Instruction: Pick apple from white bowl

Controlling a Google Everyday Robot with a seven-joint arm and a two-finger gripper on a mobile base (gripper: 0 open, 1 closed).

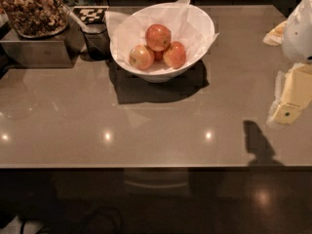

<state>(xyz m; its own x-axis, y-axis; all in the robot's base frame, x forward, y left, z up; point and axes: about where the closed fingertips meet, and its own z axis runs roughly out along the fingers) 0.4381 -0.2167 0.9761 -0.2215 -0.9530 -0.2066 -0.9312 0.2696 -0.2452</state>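
The white bowl (202,28), lined with crumpled white paper, stands at the back middle of the grey counter. It holds several apples. A red-orange apple (158,36) lies on top of the pile. A second red-orange apple (174,54) lies to its lower right and a paler, yellow-tinged apple (141,56) to its lower left. My gripper (292,94), cream-coloured below a white arm housing (298,30), hangs over the counter's right edge. It is far to the right of the bowl and holds nothing that I can see.
A clear container of brown nuts (31,9) stands on a metal box (34,50) at the back left. A dark cup (97,40) and a checkered marker card (90,13) sit just left of the bowl. The counter's front edge (146,167) runs across below.
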